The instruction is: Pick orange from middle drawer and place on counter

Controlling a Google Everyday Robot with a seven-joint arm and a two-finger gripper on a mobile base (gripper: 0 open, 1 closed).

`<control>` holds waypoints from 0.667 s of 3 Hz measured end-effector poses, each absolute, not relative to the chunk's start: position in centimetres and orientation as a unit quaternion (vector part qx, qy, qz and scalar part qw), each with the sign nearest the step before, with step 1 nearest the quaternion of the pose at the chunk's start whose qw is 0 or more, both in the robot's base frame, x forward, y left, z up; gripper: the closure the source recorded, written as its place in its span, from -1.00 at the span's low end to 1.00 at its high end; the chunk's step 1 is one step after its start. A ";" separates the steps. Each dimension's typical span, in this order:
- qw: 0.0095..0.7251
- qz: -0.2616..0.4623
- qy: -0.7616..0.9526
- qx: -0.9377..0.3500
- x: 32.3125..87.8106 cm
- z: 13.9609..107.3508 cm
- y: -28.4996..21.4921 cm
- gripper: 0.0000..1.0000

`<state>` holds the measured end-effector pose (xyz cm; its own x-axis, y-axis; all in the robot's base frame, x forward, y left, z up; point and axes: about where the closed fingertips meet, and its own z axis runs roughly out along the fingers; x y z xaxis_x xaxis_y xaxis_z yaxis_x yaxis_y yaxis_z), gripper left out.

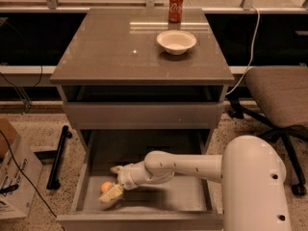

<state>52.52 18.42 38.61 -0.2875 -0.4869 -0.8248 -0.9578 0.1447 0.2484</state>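
The orange (105, 186) lies on the floor of the open middle drawer (192, 198), at its front left. My gripper (113, 182) reaches into the drawer from the right, right at the orange. One cream finger (111, 194) lies in front of the orange and the other (116, 169) behind it, so the fingers stand open around it. The counter (106, 52) is the glossy grey-brown top above.
A white bowl (176, 41) and a red soda can (175, 6) stand on the counter at the back right. A shut shallower drawer front (144, 115) sits above the open drawer. An office chair (279, 100) stands at the right, a cardboard box (12, 177) at the left.
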 end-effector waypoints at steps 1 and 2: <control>0.287 0.396 0.708 -0.509 52.1 38.0 18.0 0.00; 0.284 0.395 0.713 -0.504 52.0 37.7 17.7 0.46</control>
<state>52.05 17.74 37.68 -0.3293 -0.4952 -0.8040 -0.9442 0.1793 0.2763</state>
